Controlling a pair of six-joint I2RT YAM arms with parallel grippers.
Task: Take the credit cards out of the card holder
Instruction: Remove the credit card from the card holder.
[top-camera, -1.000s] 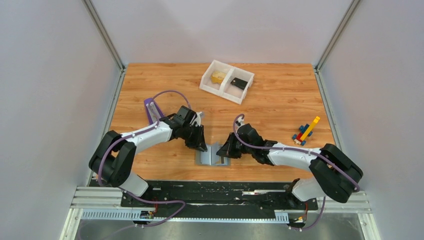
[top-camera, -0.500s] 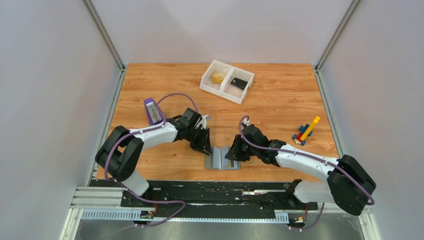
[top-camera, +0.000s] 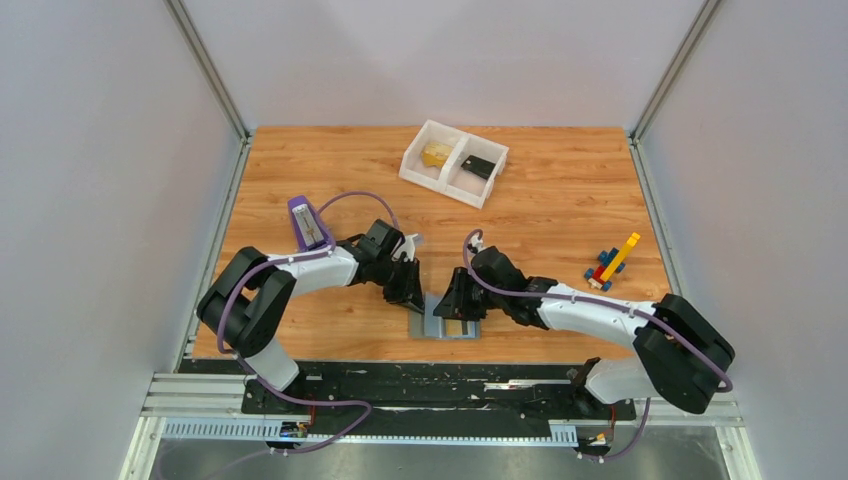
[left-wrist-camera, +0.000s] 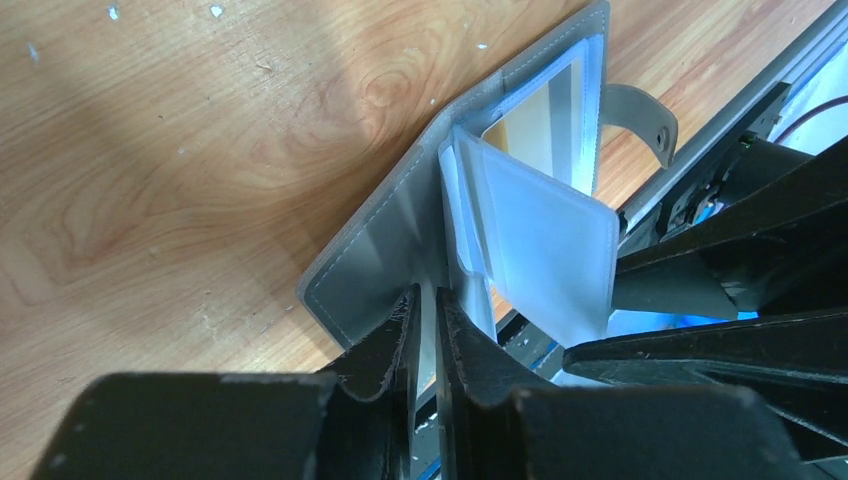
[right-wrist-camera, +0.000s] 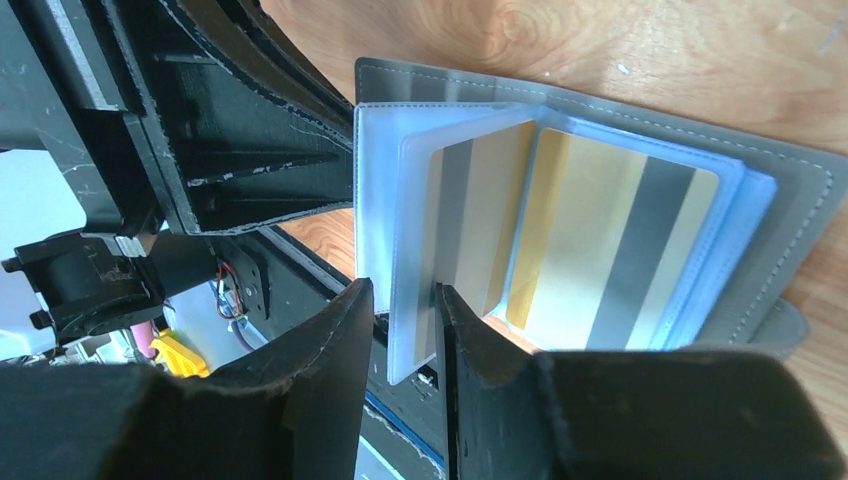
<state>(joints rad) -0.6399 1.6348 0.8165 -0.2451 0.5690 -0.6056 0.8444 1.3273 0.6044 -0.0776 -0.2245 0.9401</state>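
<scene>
On the wooden surface, the grey card holder lies open with its clear sleeves standing up, one showing a gold credit card; the left gripper holds its jaws nearly closed at the fold, and the right gripper sits just beside the sleeves.

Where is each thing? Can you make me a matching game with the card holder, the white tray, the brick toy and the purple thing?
Things:
1 card holder
2 white tray
3 brick toy
4 purple thing

Places:
A over on the right
B over on the left
C at the back, in the middle
D at the front, lying open

Pairs: 1-D, 2-C, 3-A, 4-B
</scene>
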